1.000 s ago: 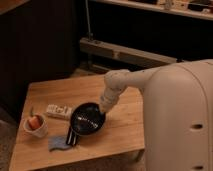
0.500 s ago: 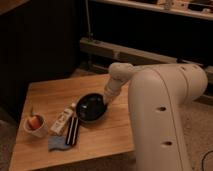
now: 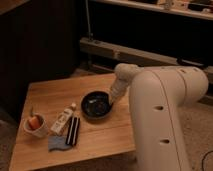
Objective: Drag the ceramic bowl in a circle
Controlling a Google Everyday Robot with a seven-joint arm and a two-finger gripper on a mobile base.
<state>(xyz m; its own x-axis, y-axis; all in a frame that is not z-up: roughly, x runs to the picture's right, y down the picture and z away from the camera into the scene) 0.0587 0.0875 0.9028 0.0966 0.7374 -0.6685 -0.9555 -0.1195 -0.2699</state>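
Camera view looks down on a low wooden table [image 3: 100,142], with the robot's bulky white arm [image 3: 165,115] filling the near right and reaching in over the table's right edge.

By the near edge, left of centre, lies a crumpled blue cloth [image 3: 55,144]. A flat black striped object [image 3: 73,131] overlaps the cloth's right side, with its long side pointing away from the near edge. Just left of it a white tube [image 3: 63,120] lies at a slant, its cap end toward the middle of the table. Near the left edge stands a small pale cup [image 3: 35,125] with something orange inside.

The ceramic bowl [image 3: 95,105], glossy black and shallow, sits upright around the middle of the table, slightly toward the right edge. It is apart from the tube's cap end and well apart from the cup.

The gripper [image 3: 111,101] comes down at the bowl's right rim, from the arm's rounded wrist above it. Its jaws are nearly closed. They meet the rim, but whether the rim is pinched between them cannot be told.

Beyond the far edge, a pale metal rail [image 3: 130,52] runs across a dark background.
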